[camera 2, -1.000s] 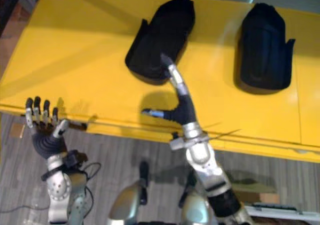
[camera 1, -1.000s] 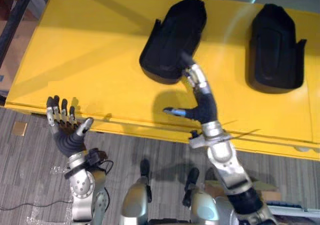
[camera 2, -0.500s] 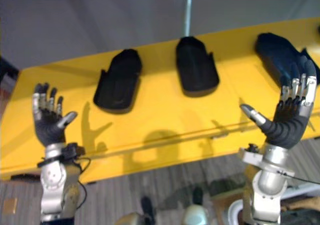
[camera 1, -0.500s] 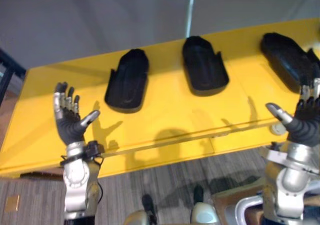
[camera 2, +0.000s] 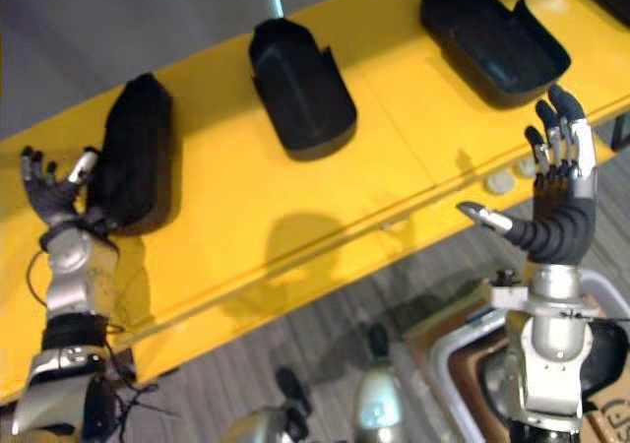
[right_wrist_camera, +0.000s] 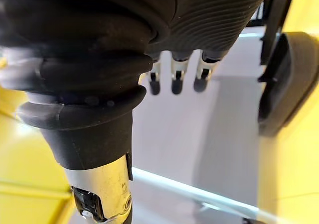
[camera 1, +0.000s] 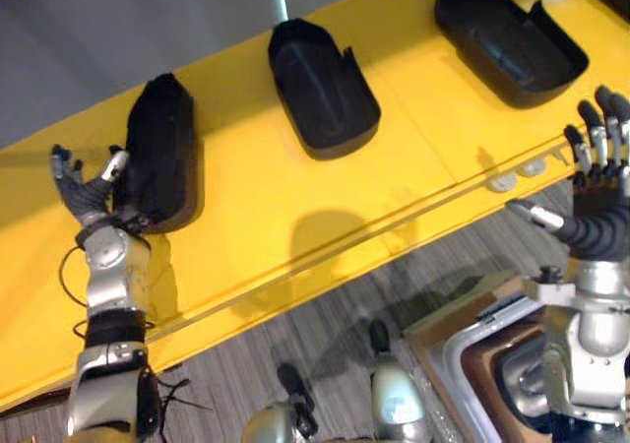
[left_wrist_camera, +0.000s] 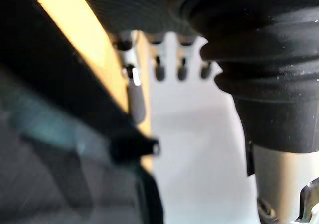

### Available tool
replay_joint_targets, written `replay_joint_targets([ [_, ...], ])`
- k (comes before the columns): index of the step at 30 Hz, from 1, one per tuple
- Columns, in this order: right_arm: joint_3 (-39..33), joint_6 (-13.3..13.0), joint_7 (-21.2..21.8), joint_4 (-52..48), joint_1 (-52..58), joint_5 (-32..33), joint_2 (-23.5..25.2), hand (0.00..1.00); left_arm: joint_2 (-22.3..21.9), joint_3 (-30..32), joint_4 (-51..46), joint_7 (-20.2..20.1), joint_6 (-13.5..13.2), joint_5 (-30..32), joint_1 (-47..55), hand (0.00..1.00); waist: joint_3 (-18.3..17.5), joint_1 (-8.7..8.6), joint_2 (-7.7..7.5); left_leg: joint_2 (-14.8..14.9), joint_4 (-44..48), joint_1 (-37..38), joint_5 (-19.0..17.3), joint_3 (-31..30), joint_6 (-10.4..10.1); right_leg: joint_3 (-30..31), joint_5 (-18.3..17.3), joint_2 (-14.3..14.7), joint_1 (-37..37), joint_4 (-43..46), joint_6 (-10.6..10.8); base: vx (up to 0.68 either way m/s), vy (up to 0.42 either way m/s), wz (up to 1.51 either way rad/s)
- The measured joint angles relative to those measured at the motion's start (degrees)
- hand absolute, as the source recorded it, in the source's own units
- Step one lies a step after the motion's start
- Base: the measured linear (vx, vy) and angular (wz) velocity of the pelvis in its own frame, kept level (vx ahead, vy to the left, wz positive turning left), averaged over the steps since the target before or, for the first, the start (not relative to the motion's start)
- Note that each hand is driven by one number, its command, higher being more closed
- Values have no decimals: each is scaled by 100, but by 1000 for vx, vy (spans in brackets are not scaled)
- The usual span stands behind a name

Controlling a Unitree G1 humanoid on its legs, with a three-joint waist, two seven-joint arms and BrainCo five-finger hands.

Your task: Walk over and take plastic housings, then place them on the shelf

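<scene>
Three black plastic housings lie in a row on the yellow table (camera 1: 246,217): a left one (camera 1: 162,153), a middle one (camera 1: 323,87) and a right one (camera 1: 510,41). My left hand (camera 1: 84,195) is open right beside the left housing, its thumb against the housing's near side; that housing's dark edge (left_wrist_camera: 60,159) shows close up in the left wrist view. My right hand (camera 1: 596,202) is raised open over the table's front edge, short of the right housing (right_wrist_camera: 291,79), and holds nothing.
Two small silver round pieces (camera 1: 517,175) sit near the table's front edge, by my right hand. A brown and white box (camera 1: 472,354) stands on the grey floor at the lower right. A grey wall (camera 1: 98,20) runs behind the table.
The camera has swung, so the whole picture has shifted. My left hand has reached up to the left housing. My right hand stays raised and open.
</scene>
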Motion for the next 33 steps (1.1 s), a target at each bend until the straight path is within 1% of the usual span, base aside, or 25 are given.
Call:
replay_joint_targets([
  [1, 31, 0, -3, 0, 3, 0, 0, 0, 0, 49, 1, 133, -105, 6, -31, 0, 32, -6, -12, 1, 0, 0, 0, -1, 0, 0, 0, 0, 0, 1, 0, 11, -3, 3],
  [2, 99, 0, -6, 0, 9, 0, 1, 0, 6, 102, 0, 387, -281, 171, -76, 0, 89, -15, -26, 0, -1, -9, 0, -2, 0, -3, 0, -1, -3, 0, 0, 0, 0, 0],
  [4, 172, 1, -6, 0, 13, -5, 11, 0, 5, 220, -15, 660, -481, 473, -83, 0, 162, -22, -24, 0, -1, -13, 0, -7, 0, -6, 0, -2, -4, 0, 0, 8, -3, 3],
  [5, 177, 2, -9, 2, 30, -6, 14, 0, 5, 280, -53, 757, -591, 505, -79, 0, 180, -21, -19, 0, -1, -23, -1, -14, 1, -14, -1, -2, -4, -4, -1, 8, -4, 4],
  [6, 178, 2, -13, 2, 45, -8, 20, 0, 5, 294, -89, 760, -627, 506, -75, 0, 180, -14, -19, 1, -1, -25, -1, -19, 1, -18, -1, -1, -3, -7, -1, 8, -7, 4],
  [8, 182, 2, -34, 1, 73, -16, 59, 0, 4, 291, -293, 645, -759, 504, -51, 0, 180, 12, -19, 5, -1, -25, -1, -28, 1, -23, -2, 1, 2, -7, -3, 0, 0, 0],
  [9, 206, 4, -87, 1, 95, -19, 92, 0, 2, 288, -470, 495, -821, 502, -24, 0, 180, 22, -19, 3, 0, -25, -2, -29, 2, -23, -2, -2, 4, -7, -3, 0, 0, 0],
  [10, 212, 7, -102, 1, 114, -20, 104, 0, 2, 284, -549, 435, -827, 502, -13, 0, 180, 26, -19, 2, 1, -24, -2, -30, 2, -23, -2, -3, 5, -7, -2, 0, 0, 0],
  [12, 217, 68, -132, -2, 154, -23, 136, 0, -34, 245, -1312, -11, -833, 487, 262, 0, 180, 38, -19, -2, 6, -10, -4, -60, 5, -33, -3, -12, 25, -7, -2, 0, 0, 0],
  [13, 217, 81, -135, -4, 177, -28, 140, 0, -60, 224, -1514, -102, -833, 483, 350, 0, 180, 38, -19, -3, 6, -4, -4, -65, 5, -38, -3, -14, 34, -7, -2, 0, 0, 0],
  [15, 218, 168, -147, -20, 300, -36, 210, 0, -352, 143, -2278, -465, -825, 432, 648, 0, 184, 37, -11, -3, 6, 75, -5, -139, 5, -146, -7, -26, 186, -56, -2, 1, -6, 12],
  [16, 218, 172, -149, -31, 329, -45, 244, 0, -454, 133, -2493, -532, -814, 434, 746, 0, 183, 41, -10, -2, 3, 105, -7, -143, 6, -156, -13, -27, 233, -68, -4, -6, -2, 9],
  [17, 220, 174, -151, -90, 357, -93, 299, 0, -582, 86, -2940, -639, -785, 436, 981, 0, 183, 76, -9, -3, -5, 148, -14, -143, 2, -163, -28, -29, 272, -67, -12, -17, 2, 3],
  [18, 223, 174, -155, -139, 372, -158, 329, 0, -682, 24, -3344, -716, -705, 431, 1218, 0, 172, 99, 11, -8, 1, 156, -20, -148, 5, -172, -31, -38, 297, -72, -11, 0, 0, 0],
  [19, 227, 177, -165, -141, 374, -185, 336, 0, -720, 1, -3512, -764, -612, 423, 1327, 0, 169, 103, 18, -11, 3, 159, -20, -157, 5, -183, -32, -43, 313, -78, -9, -19, 3, 6],
  [21, 234, 227, -250, -163, 418, -365, 339, 0, -855, -15, -3776, -893, -211, 397, 1600, 0, 127, 182, 90, -26, 8, 158, -19, -168, 6, -210, -31, -59, 325, -86, -8, -19, 2, 5],
  [22, 234, 244, -252, -167, 429, -407, 339, 0, -896, -14, -3774, -894, -95, 395, 1636, 0, 109, 201, 119, -31, 7, 155, -19, -176, 7, -236, -30, -67, 330, -90, -7, -11, 1, 8],
  [24, 228, 298, -329, -250, 483, -705, 339, 0, -933, -14, -3785, -864, 385, 424, 1830, 0, 46, 210, 222, -40, 6, 150, -17, -293, 8, -328, -28, -81, 407, -141, -5, 2, -3, 17],
  [26, 195, 287, -454, -367, 508, -949, 333, 0, -932, 17, -3801, -811, 629, 446, 1970, 0, 12, 249, 275, -34, 5, 150, -17, -306, 8, -357, -28, -77, 428, -154, -5, 6, -7, 11],
  [28, 163, 257, -551, -421, 494, -1092, 329, 0, -931, 63, -3798, -767, 788, 450, 2090, 0, -11, 272, 312, -34, 3, 137, -16, -325, 7, -394, -27, -80, 432, -162, -5, 6, -9, 6],
  [30, 62, 216, -651, -505, 489, -1158, 324, 0, -931, 116, -3799, -700, 853, 451, 2209, 0, -19, 285, 324, -35, 0, 133, -16, -374, 8, -429, -27, -85, 443, -162, -5, 6, -7, 7],
  [31, -31, 119, -693, -574, 480, -1161, 323, 0, -931, 244, -3780, -688, 939, 450, 2256, 0, -19, 285, 324, -35, 2, 123, -15, -398, 8, -443, -27, -86, 445, -164, -5, 0, -6, 9],
  [33, -175, -1, -760, -626, 431, -1154, 302, 0, -929, 405, -3743, -679, 959, 453, 2312, 0, -20, 285, 325, -35, 18, 87, -11, -446, 12, -475, -27, -90, 444, -165, -5, -4, -7, 10],
])
